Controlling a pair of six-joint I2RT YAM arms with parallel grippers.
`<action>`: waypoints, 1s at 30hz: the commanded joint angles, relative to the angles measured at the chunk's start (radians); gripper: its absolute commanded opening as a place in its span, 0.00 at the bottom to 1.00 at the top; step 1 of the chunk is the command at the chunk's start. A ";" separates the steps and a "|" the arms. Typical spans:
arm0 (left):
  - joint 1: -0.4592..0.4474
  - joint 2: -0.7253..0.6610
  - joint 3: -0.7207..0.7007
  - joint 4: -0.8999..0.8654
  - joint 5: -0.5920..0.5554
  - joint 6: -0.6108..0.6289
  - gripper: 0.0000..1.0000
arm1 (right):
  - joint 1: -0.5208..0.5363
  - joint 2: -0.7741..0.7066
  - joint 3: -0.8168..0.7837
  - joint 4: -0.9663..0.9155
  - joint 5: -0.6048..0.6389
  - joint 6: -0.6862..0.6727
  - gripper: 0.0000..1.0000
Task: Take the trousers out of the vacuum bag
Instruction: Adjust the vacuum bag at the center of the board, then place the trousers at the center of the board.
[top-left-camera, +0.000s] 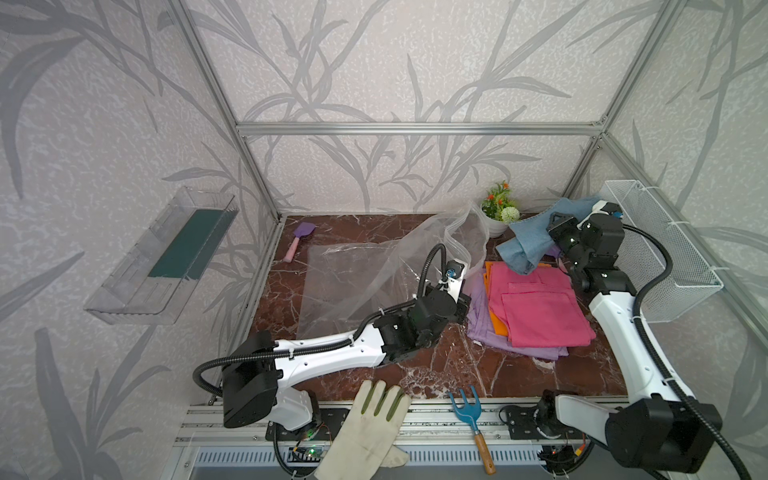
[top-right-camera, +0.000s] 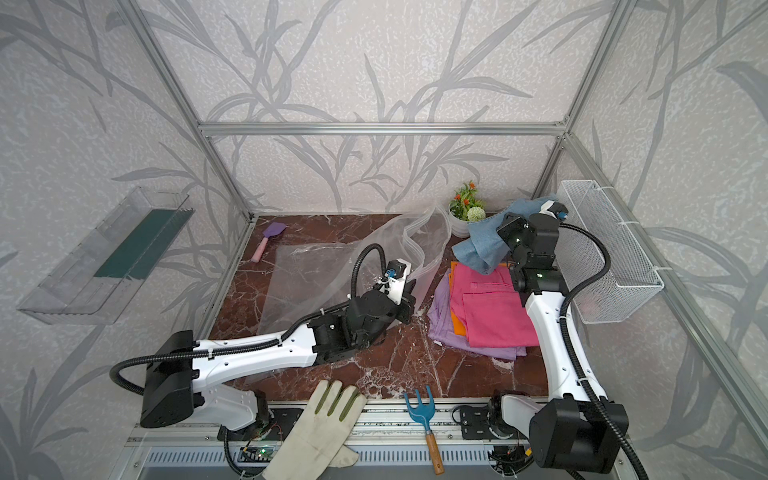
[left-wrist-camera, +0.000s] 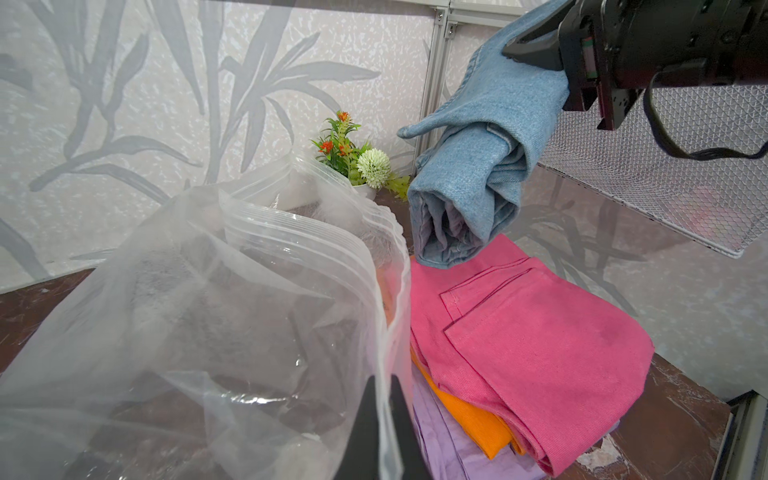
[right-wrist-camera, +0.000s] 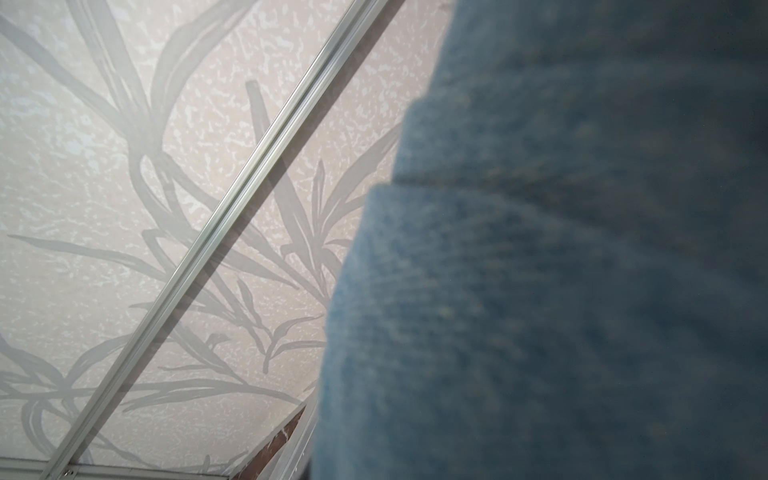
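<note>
Marble table (top-left-camera: 436, 368): one bag (top-left-camera: 353, 270), open rim pinched in left claw (left-wrist-camera: 383, 384). Four trousers outside: pink (top-left-camera: 540, 311), orange (top-left-camera: 500, 326), lilac (top-left-camera: 481, 324) stacked alongside; denim (top-left-camera: 521, 247) hangs, gripped by right claw (top-left-camera: 553, 226).

No legible text, label or number anywhere.

Denim trousers (top-left-camera: 524, 248) hang above folded stack (top-left-camera: 540, 313) beside vacuum bag (top-left-camera: 353, 274).
</note>
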 joint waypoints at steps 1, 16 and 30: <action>0.007 -0.029 -0.008 0.036 -0.026 -0.001 0.00 | 0.003 -0.059 -0.028 0.256 0.086 0.030 0.00; 0.011 -0.016 -0.004 0.031 -0.013 -0.006 0.00 | 0.064 -0.022 -0.034 0.289 0.087 0.087 0.00; 0.012 -0.025 -0.018 0.026 -0.019 -0.007 0.00 | 0.089 0.008 -0.100 0.404 0.129 0.241 0.00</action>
